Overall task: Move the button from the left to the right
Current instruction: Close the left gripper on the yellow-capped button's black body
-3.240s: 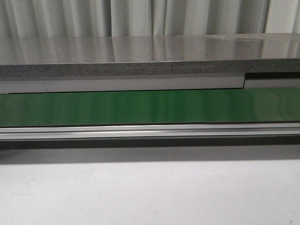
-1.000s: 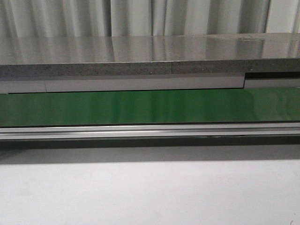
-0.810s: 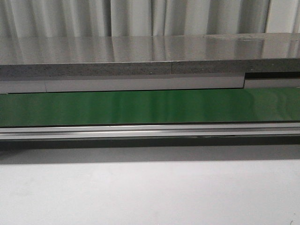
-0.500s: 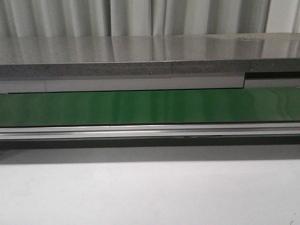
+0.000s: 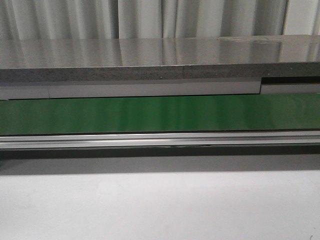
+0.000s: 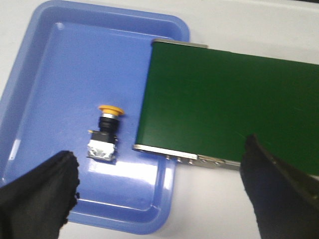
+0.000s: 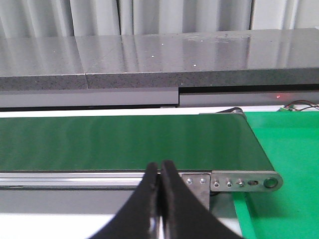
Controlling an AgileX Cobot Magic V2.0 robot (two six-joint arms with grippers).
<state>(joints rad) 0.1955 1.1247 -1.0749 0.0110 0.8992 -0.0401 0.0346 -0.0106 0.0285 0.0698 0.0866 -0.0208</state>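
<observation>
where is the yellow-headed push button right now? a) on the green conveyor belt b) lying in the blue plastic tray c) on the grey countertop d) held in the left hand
b: the yellow-headed push button lies on its side in the blue plastic tray, beside the green conveyor belt, with the open left hand above it.

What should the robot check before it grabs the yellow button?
1. Button found: ok, lying on its side in the blue tray.
2. Left hand open: ok, fingers spread wide.
3. Left hand lined up over button: not ok, the button sits nearer one finger.
4. Green belt bare: ok in all views.
5. Right hand ready: shut, holding nothing.
6. Button reachable: ok, nothing lies on it.
</observation>
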